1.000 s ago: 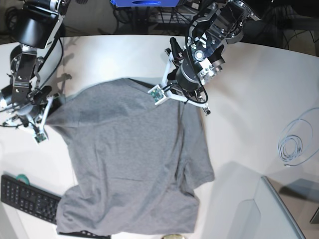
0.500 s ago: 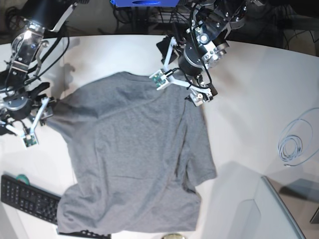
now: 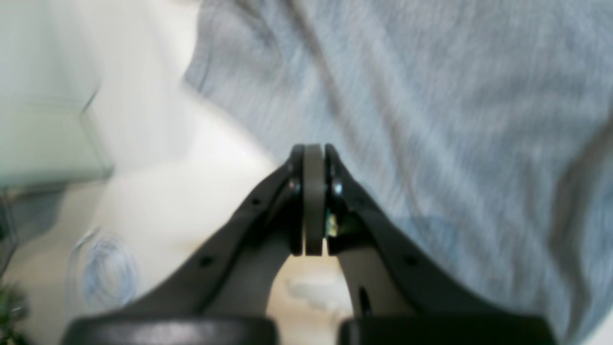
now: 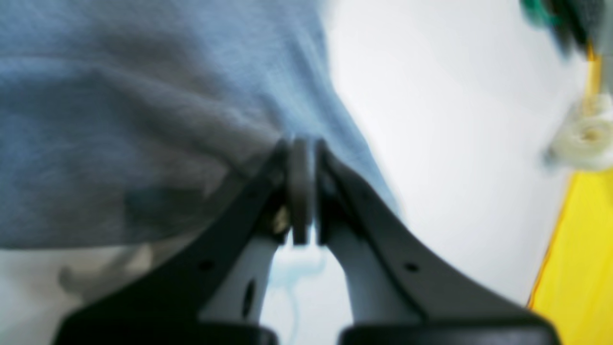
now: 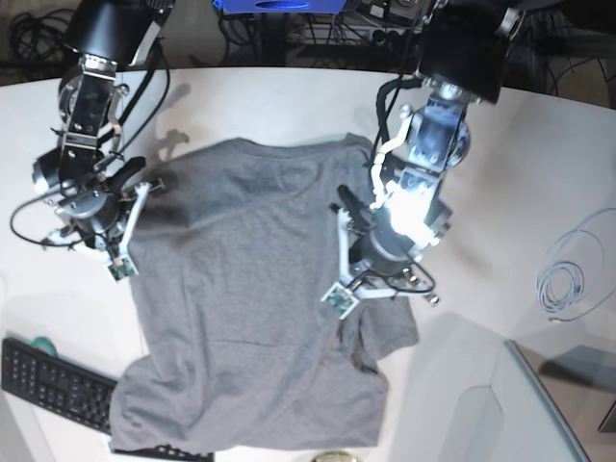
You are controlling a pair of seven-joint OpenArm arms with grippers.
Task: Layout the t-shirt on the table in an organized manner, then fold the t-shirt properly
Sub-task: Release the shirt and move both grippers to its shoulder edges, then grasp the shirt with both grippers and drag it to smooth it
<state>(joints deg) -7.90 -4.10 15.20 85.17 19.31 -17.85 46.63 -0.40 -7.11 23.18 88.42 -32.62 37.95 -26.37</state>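
A: T-shirt [image 5: 241,308] first: where does it lie?

B: Spread over the middle of the white desk [image 5: 500,164], heather grey, neck edge toward the far side. Its lower hem reaches the near edge of the base view, and one corner lies over the end of the black keyboard [image 5: 53,380]. Creases run down the cloth, and the sleeve on the base view's right bunches just below the left arm.

A: And that arm's pincer?

B: The left pincer [image 3: 313,201] has its jaws pressed together. In its wrist view the pads meet with no gap, and the grey cloth [image 3: 431,120] lies beyond and beside the tips. I see no fabric caught between them, though the picture is blurred. From the base view the arm stands over the shirt's right side.

A: The other one?

B: The right pincer [image 4: 301,191] is also closed, pads together. Its tips sit at the shirt's edge [image 4: 143,120], where cloth meets bare desk. Whether any fabric is nipped I cannot tell from the blur. In the base view it is at the shirt's upper left, by the shoulder.

A: Anything smaller?

B: A pale coiled cable [image 5: 563,279] lies on the desk well apart from the shirt, on the right of the base view.
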